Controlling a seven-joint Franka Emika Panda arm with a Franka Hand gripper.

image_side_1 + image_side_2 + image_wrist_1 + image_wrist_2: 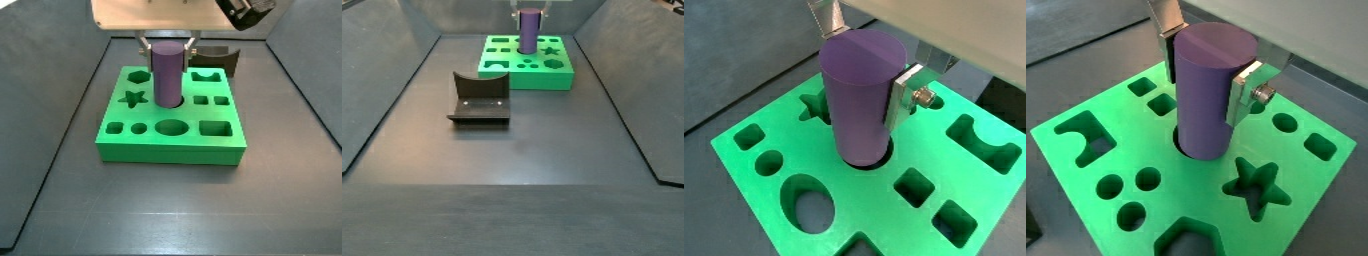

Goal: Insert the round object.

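The round object, a tall purple cylinder [862, 95], stands upright with its lower end at the top of the round centre hole of the green block [780, 122], not yet in it. It shows in both wrist views [1204, 85] and both side views [166, 72] [531, 25]. My gripper [865, 75] is shut on the cylinder's upper part, one silver finger [905, 95] on each side of it. The gripper also shows in a wrist view [1203, 75] and in a side view [166, 45]. The cylinder's bottom edge is in view above the hole.
The green block [174, 148] has several other shaped holes, among them a star [1253, 187] and an oval [811, 205]. The dark fixture [478, 97] stands on the grey floor beside the block, and shows behind it in a side view [219, 56]. Dark walls enclose the floor.
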